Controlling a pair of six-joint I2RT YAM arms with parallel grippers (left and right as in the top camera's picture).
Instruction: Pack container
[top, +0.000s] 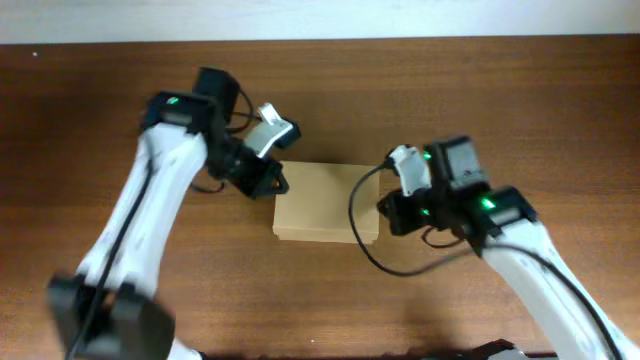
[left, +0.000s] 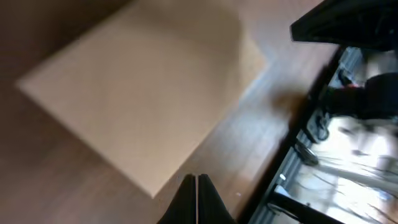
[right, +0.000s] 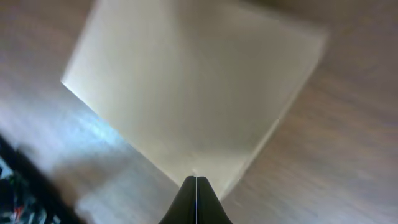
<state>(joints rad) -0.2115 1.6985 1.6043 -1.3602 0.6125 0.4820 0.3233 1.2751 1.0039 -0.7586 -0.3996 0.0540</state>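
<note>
Two sets of jaws are seen pressed together and empty, left gripper (top: 268, 182) at the far-left corner of the container (top: 325, 203), right gripper (top: 392, 213) at its right edge (lid down, contents unseen), so packing is judged nearly finished.

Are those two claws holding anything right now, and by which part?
Nothing is held. The left gripper and right gripper are both shut on nothing, close to the closed container.
</note>
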